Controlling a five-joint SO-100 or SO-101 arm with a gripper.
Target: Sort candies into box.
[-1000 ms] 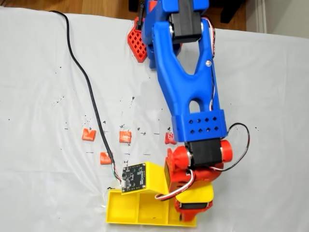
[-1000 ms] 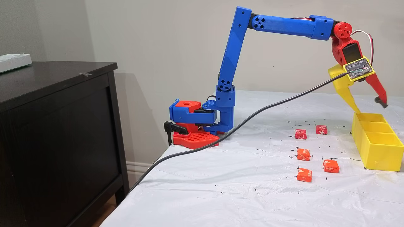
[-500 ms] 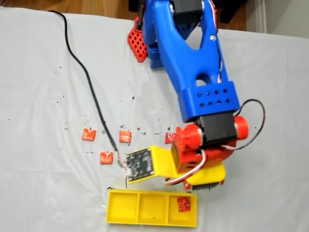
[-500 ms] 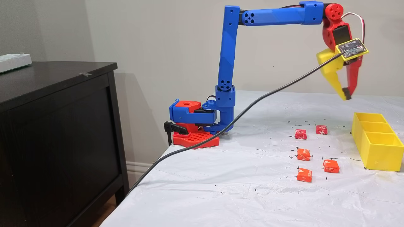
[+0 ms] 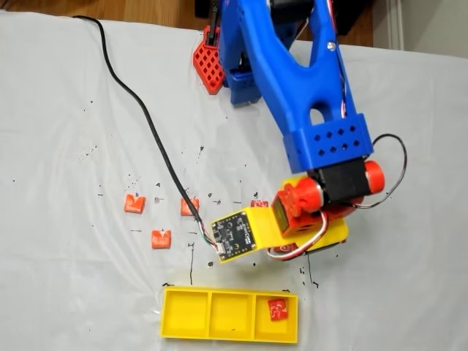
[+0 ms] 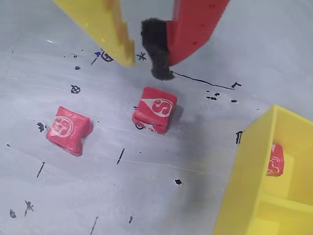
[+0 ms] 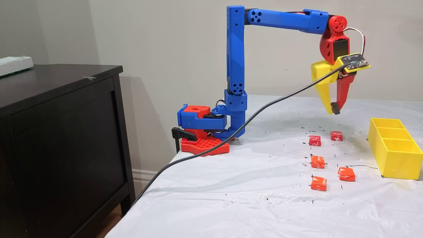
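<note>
We see the gripper [image 7: 333,110] hanging in the air above the white table cover [image 7: 264,185], its yellow finger and red finger nearly together, with only a narrow gap and nothing held. In the wrist view the gripper [image 6: 146,58] sits at the top edge, a dark pad on the red fingertip [image 6: 157,49].

Just below it in that view lies a red candy [image 6: 154,109] with a white "S" mark on its wrapper; the rest of the print is too small for us to read. A second candy [image 6: 69,129] with a similar white mark lies to its left, apart from it.

The yellow tray [image 5: 230,315] has three compartments in a row. One candy [image 5: 277,308] lies in the right-hand compartment of the downward-looking fixed view.

In the side fixed view, five candies lie loose on the cover left of the tray [image 7: 395,155]. A black cable [image 7: 231,132] runs from the wrist camera board across the table.
</note>
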